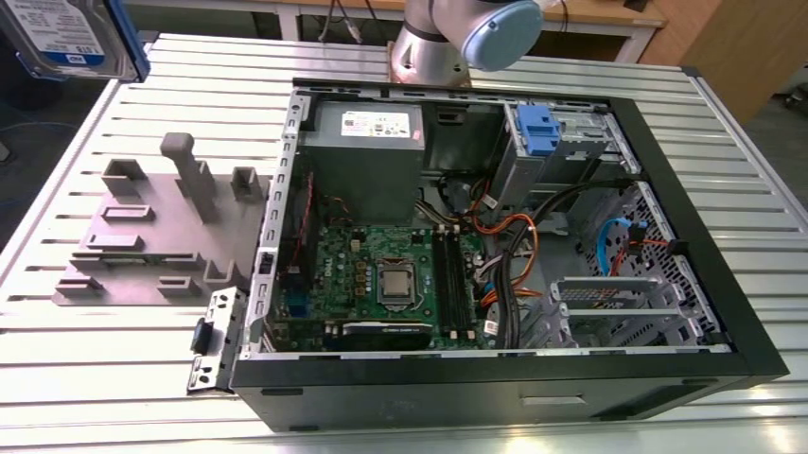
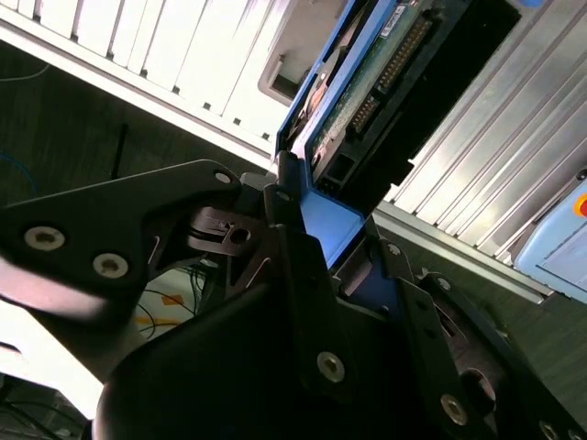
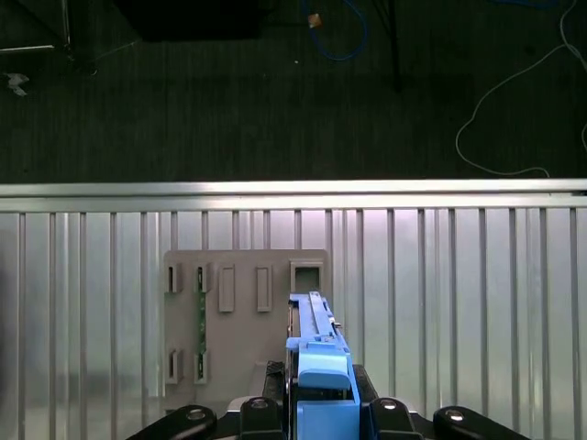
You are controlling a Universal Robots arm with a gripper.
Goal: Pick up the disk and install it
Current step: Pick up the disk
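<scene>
The disk (image 1: 63, 33) and the power supply (image 1: 369, 121) each bear a label, its print too small to read.

We see a wide silver table of ribbed aluminium slats (image 1: 707, 170) spreading across most of the exterior view, its grooves catching an even, pale light. Beyond its far edge stands a light wooden desk (image 1: 593, 14), and toward the exterior view's right a brown wooden cabinet panel (image 1: 739, 52). In the first wrist view we look past the table's bright edge rail (image 3: 293, 189) onto a dark grey floor (image 3: 229, 110). There a thin blue cable (image 3: 341, 46) and a loose white cable (image 3: 459, 147) lie well apart.
</scene>
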